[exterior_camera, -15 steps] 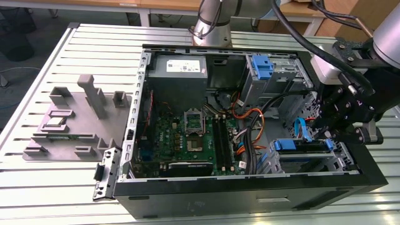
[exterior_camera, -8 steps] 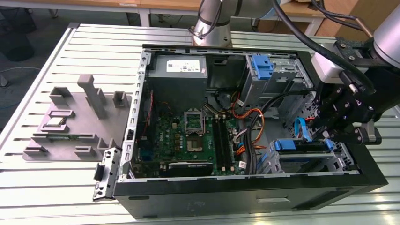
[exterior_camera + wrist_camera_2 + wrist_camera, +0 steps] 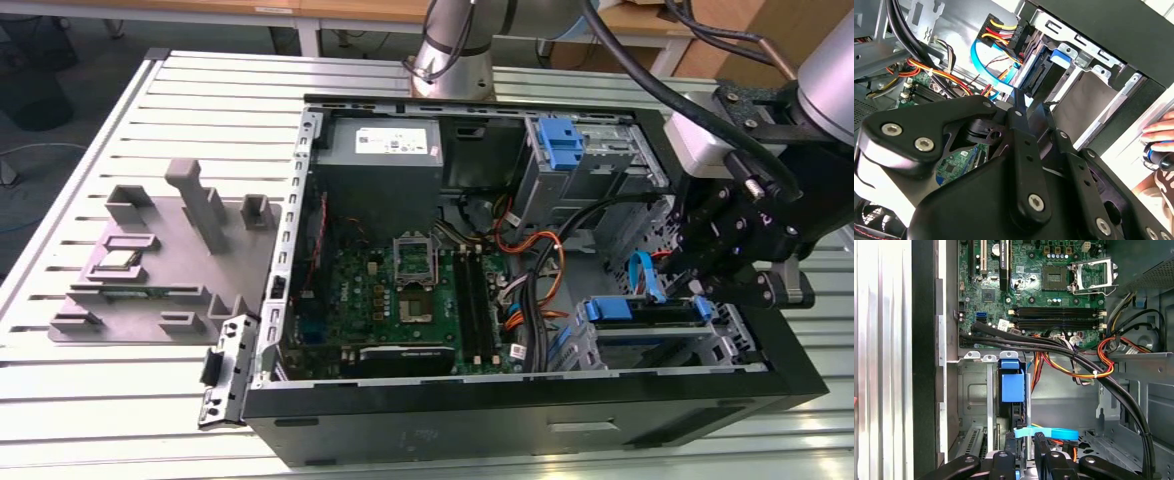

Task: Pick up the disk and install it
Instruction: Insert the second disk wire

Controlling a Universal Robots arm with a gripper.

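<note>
The disk [image 3: 641, 310], blue carrier frame round it, sits edge-up in the lower drive cage [image 3: 727, 345] at the exterior view's right of the open computer case. My gripper [image 3: 697, 285] hangs right over its cable end. In the first wrist view the disk [image 3: 1013, 387] runs away from me in its slot, and my gripper [image 3: 1024, 455] has a black finger close on each side of its near edge, part open. In the second wrist view the gripper [image 3: 1021, 100] points at the disk [image 3: 1041, 75] beside the cage wall [image 3: 1089, 100].
A blue data cable [image 3: 1046, 432] and bundled black and orange cables [image 3: 1079, 365] cross close to the fingers. The motherboard [image 3: 400, 290], power supply [image 3: 380, 145] and an upper blue bracket [image 3: 561, 140] fill the case. A grey fixture [image 3: 160, 250] stands on the table. A hand [image 3: 1159, 145] rests outside the case.
</note>
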